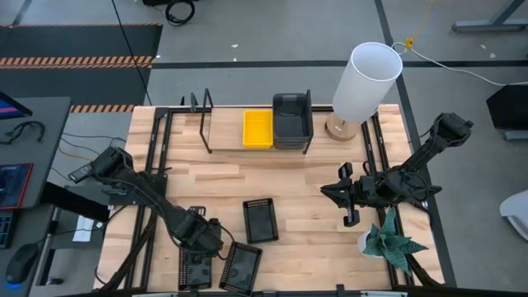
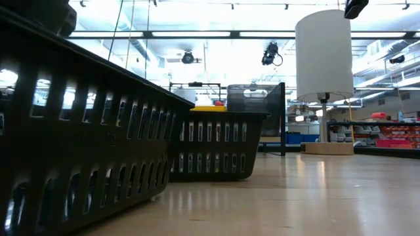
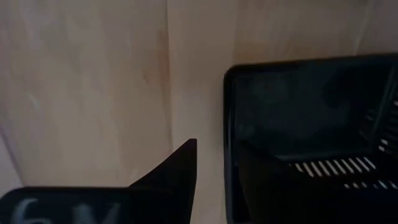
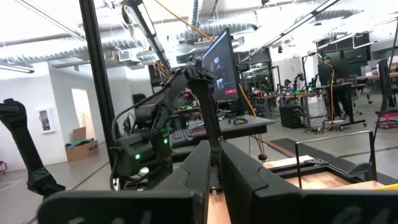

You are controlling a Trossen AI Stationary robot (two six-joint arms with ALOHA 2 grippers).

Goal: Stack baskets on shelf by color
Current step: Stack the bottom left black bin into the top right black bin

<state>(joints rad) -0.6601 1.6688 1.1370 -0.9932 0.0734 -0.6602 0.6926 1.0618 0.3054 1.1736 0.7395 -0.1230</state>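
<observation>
Apparently mid-pick, the left gripper (image 1: 200, 239) hangs low over the table's near edge, since the unsorted baskets lie there. Whether it is spread or pinching a rim, I cannot tell. Three black baskets are loose: one (image 1: 195, 270) directly beneath it, a second (image 1: 240, 268) just beside, and a third (image 1: 261, 220) a little farther out. Well beyond the gripper stands the shelf (image 1: 227, 132), carrying one yellow stack (image 1: 257, 129) touching one grey stack (image 1: 292, 122), colours kept apart. How many baskets are in each stack is unclear. Far across, the right gripper (image 1: 345, 195) waits, pressed nearly together and holding nothing.
</observation>
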